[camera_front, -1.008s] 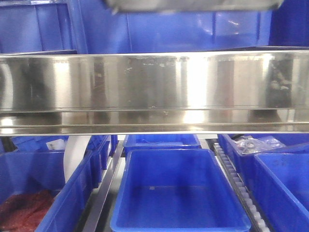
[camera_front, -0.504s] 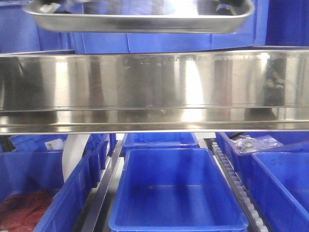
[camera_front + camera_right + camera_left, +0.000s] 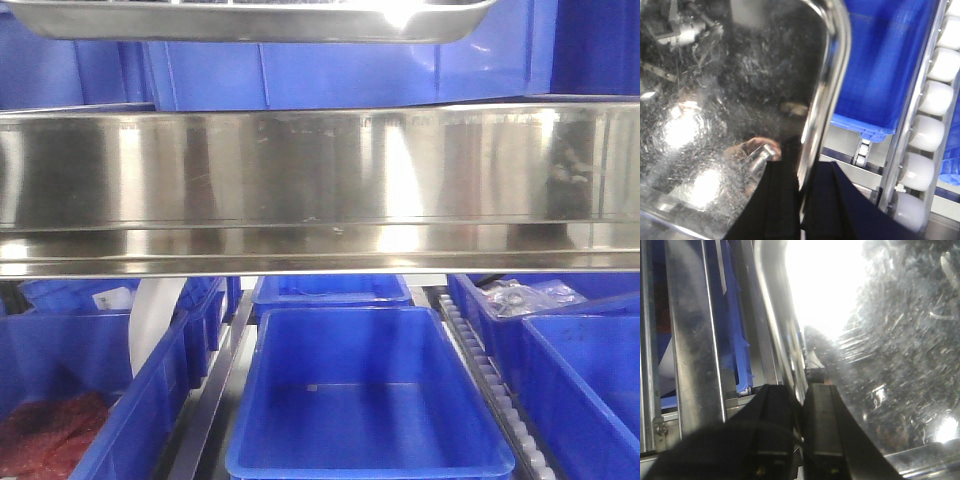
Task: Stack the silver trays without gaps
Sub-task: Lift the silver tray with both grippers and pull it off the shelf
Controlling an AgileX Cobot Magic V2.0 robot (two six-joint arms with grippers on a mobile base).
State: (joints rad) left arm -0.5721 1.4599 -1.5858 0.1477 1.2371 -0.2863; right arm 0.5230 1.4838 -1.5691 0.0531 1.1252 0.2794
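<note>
Harsh glare on polished steel
A blown-out white patch washed the silver tray [image 3: 865, 340]; the shelf rail [image 3: 320, 170] carried bright streaks; wrist views were blurred

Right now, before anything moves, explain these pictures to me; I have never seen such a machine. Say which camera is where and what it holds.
This is a two-armed robot on a wheeled base. The wide picture looks forward from its body: a polished steel shelf rail crosses the middle, blue bins sit below and behind it, and a silver tray shows at the top edge. The other two pictures come from wrist cameras. In each, two black fingers pinch the tray's rolled rim: the left hand in one, the right hand in the other. So both hands hold one tray above the rail.
</note>
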